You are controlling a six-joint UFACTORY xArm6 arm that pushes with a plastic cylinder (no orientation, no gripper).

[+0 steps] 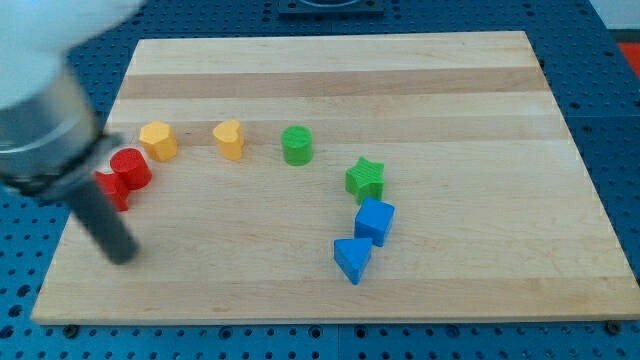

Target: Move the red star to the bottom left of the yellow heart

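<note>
Pale wood makes up the board point(330, 80), which lies on a blue pegged table point(610, 120), and the single camera view takes in all of it. My tip point(122, 255) sits near the board's left edge, low in the view, at the end of a dark, motion-blurred rod coming down from the grey arm at the view's top left. There are no jaws here to open or close, only that rod, and it holds nothing. The red star point(112, 190) lies just above and slightly left of my tip, partly hidden by the rod, so its shape is hard to confirm; it touches or nearly touches the red cylinder point(131, 168) on its upper right. The yellow heart point(229, 139) stands well to the right of the star and higher in the view, with another yellow block point(158, 140), its shape unclear, between them. Further right are a green cylinder point(297, 145), a green star point(365, 179), a blue cube point(374, 221) and a blue triangle point(351, 260). By my judgement the star is below and left of the heart already, but far off, so it likely needs pushing rightwards to sit close by the heart's lower left. No brand, label or writing can be read anywhere
</note>
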